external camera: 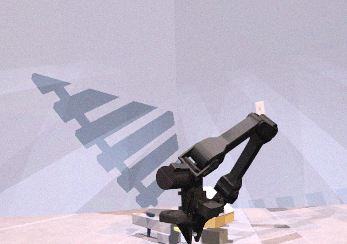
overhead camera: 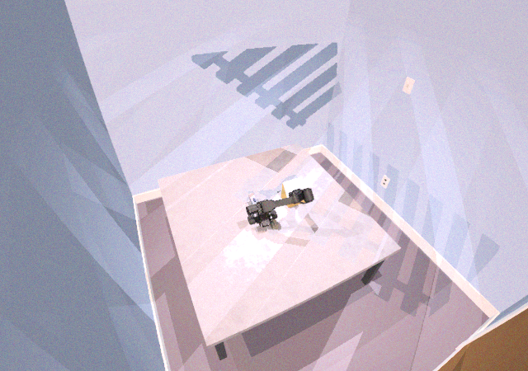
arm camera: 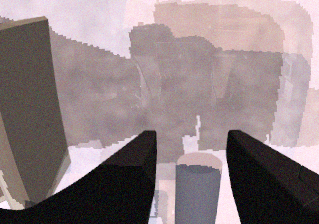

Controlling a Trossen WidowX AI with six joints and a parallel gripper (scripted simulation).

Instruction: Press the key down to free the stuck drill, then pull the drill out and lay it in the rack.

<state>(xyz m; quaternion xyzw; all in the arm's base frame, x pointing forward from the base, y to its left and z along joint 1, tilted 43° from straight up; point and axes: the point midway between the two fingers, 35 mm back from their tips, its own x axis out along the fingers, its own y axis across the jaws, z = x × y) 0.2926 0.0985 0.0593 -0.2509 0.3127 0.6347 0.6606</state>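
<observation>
My gripper (external camera: 193, 240) (arm camera: 191, 142) points down, low over the table, its fingers partly apart and open. In the wrist view a grey round shaft (arm camera: 198, 196) with a pale flat top stands at the bottom, between the finger outlines, with a visible gap on each side. It may be the drill; I cannot tell. In the exterior view a pale grey bar (external camera: 140, 219) with a small dark blue piece (external camera: 150, 214) on top is left of the gripper, and a dark blue rod (external camera: 148, 232) shows below it. I cannot make out which parts are the key and the rack.
An olive-brown block (external camera: 214, 236) (arm camera: 27, 105) stands close beside the fingers. An orange-yellow box (external camera: 221, 220) with white on top is behind, near the arm's base. Smaller grey blocks (external camera: 163, 238) sit left of the fingers. Strong light and shadow patches cross the table (overhead camera: 298, 273).
</observation>
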